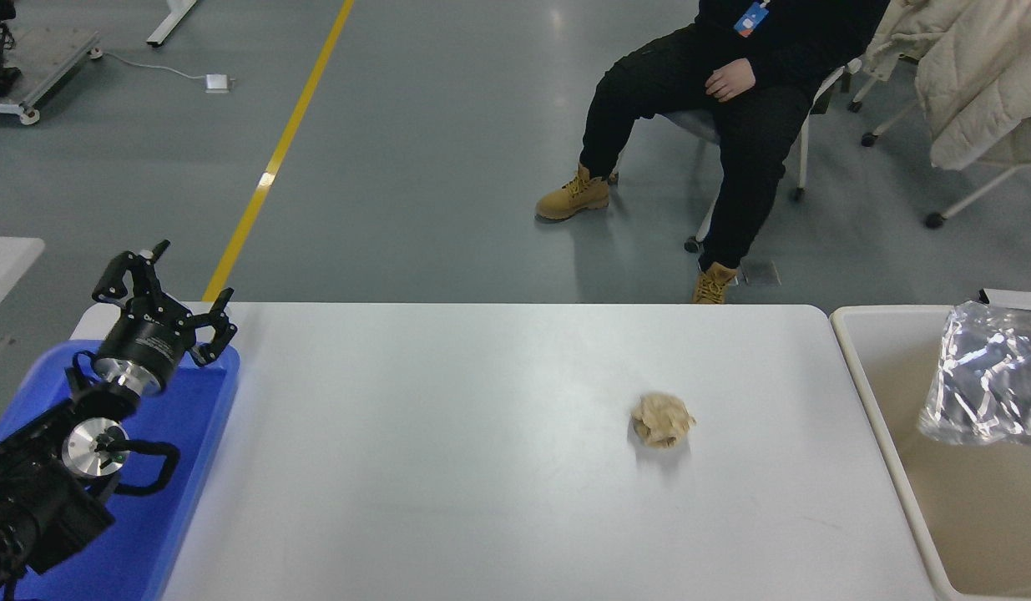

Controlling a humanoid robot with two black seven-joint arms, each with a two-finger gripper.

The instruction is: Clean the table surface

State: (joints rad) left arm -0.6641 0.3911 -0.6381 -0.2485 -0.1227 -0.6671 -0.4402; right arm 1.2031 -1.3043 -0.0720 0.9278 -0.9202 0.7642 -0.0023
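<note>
- table surface (448,467): wide white top with rounded corners, fills the near middle of the view, mostly bare.
- crumpled paper ball (663,419): tan, sits on the table right of centre, well apart from both containers, small shadow on its near side.
- blue tray (181,467): at the table's left end, near-left corner of the view.
- left gripper (166,288): parked over the far end of the blue tray, fingers spread wide, nothing between them; arm runs back to the near-left corner.
- beige bin (878,401): just beside the table's right edge, open top, cut off by the right edge of the view.
- silver foil bag (991,376): crinkled and shiny, over the bin's far right part; can't tell if it rests inside or hangs above.
- right gripper: out of view, so its state can't be told.
- person (732,92): seated on a chair on the far side, right of centre, dark clothes, tan boots, one foot close to the table's far edge.
- cream jacket (982,75): draped over a chair at far right.
- yellow floor line (273,159): runs diagonally on the grey floor, far left.
</note>
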